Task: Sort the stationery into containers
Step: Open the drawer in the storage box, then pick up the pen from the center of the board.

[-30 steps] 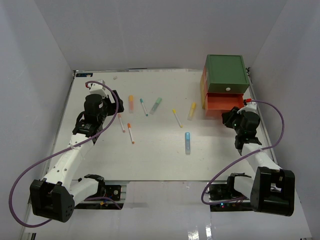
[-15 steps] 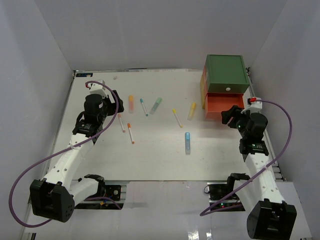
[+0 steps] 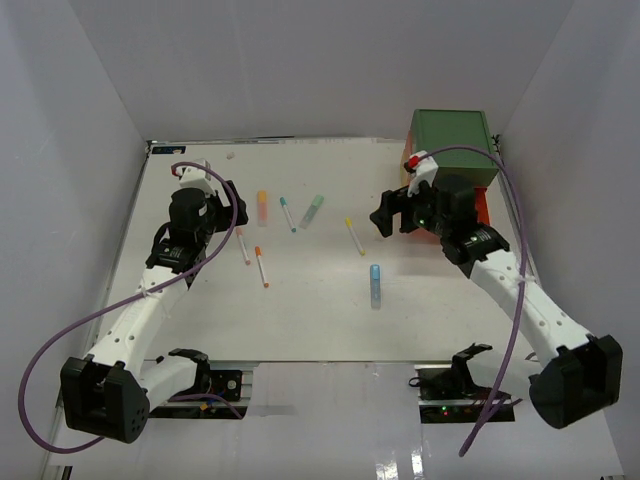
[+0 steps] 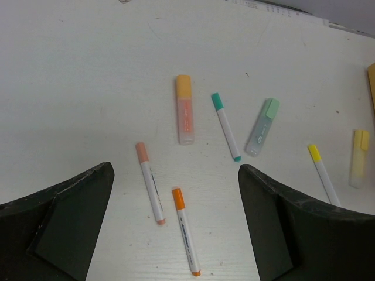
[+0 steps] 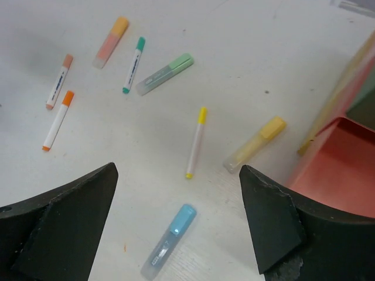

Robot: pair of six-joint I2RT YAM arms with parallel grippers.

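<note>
We have two arms, the left arm [image 3: 140,312] and the right arm [image 3: 527,308], each built of white link shells with black joint housings and a chunky black base block [image 3: 100,400]. A thin purple cable [image 3: 60,340] loops along each, ending near a small red connector [image 3: 413,162]. The jaws are matte black wedges with scuffed edges.

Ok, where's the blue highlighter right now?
In the top view the blue highlighter lies on the table, right of centre, closer to the near edge than the yellow pen.
</note>
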